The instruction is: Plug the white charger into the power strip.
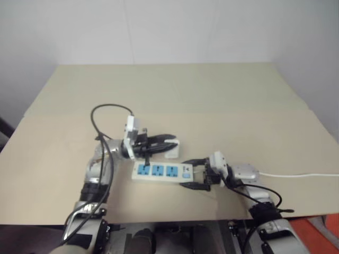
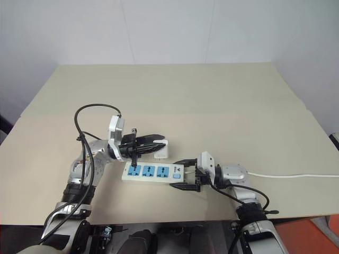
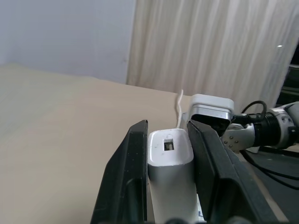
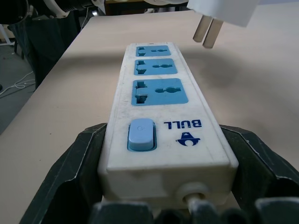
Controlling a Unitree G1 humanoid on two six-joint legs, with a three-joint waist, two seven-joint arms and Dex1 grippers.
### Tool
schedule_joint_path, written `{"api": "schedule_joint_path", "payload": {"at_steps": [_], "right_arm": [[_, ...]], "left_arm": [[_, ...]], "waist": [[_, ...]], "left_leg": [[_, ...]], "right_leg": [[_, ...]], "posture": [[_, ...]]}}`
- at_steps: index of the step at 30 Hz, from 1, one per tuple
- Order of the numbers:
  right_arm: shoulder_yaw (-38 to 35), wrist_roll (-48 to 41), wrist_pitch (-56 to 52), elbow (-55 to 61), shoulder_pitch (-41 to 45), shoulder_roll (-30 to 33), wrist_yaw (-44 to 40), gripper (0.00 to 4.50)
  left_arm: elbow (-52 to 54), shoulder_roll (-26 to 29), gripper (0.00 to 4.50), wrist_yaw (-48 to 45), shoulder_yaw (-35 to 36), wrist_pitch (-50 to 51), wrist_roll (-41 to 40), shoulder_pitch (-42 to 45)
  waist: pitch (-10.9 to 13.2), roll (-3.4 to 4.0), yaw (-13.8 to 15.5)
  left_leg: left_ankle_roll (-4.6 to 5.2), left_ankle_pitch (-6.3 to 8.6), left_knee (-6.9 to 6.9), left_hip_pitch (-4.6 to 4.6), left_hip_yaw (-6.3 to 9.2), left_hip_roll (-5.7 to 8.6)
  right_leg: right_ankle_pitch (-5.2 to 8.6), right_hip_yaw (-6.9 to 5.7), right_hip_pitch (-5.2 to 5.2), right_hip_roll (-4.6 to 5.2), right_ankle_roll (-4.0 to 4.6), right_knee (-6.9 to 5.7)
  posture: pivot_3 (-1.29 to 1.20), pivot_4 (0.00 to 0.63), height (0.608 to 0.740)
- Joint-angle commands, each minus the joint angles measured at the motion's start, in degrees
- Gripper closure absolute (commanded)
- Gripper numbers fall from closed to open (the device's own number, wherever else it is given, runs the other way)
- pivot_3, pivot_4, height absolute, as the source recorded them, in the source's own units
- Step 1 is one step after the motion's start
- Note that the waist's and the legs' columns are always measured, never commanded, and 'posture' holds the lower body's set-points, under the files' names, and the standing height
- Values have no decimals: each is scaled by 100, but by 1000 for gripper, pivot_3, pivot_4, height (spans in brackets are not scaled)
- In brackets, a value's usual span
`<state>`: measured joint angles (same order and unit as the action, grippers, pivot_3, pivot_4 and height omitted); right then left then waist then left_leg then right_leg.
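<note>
Beige tabletop [image 2: 212,100] is seen from above, set against a plain white wall [image 2: 169,32], with both arms reaching in from the near edge.

Near the front middle of the tabletop, the strip [image 2: 152,172] is laid flat: a long white bar with three blue socket faces turned upward and a pale blue switch [image 4: 140,134] at its right end. From that end a thin white cord [image 2: 296,176] is run off to the right across the tabletop.

The right gripper [image 2: 185,173] is set level at the strip's switch end, pointing left. Its jaws are spread wide, one along each long side of the strip, and in the right wrist view they are pressed against the strip's sides.

The left gripper [image 2: 156,141] is held just behind the strip, pointing right. Its jaws are clamped on the charger [image 2: 162,150], a small white block gripped by its two flat sides. In the right wrist view, the charger's two metal prongs [image 4: 206,31] are seen pointing down, held in the air off the right side of the strip and clear of the sockets.
</note>
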<state>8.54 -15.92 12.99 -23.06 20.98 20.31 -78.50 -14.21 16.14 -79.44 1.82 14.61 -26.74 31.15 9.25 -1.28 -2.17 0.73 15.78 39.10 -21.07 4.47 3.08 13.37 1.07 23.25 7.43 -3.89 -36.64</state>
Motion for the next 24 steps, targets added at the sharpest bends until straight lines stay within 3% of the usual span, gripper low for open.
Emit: {"api": "schedule_joint_path", "payload": {"at_steps": [1,24], "right_arm": [[183,107,-185,-89,-216,73,-49,1088],[210,90,-256,78,-338,152,51,1088]], "left_arm": [[17,12,3512,-299,-146,-147,-164,80],[-84,318,3512,-916,-593,-151,-187,-31]], "waist": [[0,0,-2],[0,0,10]], "left_leg": [[0,0,0,0,0,0],[3,1,-1,1,1,0]], "right_leg": [[0,0,0,0,0,0],[0,-5,-10,0,1,50]], "posture": [[0,150,740],[0,150,740]]}}
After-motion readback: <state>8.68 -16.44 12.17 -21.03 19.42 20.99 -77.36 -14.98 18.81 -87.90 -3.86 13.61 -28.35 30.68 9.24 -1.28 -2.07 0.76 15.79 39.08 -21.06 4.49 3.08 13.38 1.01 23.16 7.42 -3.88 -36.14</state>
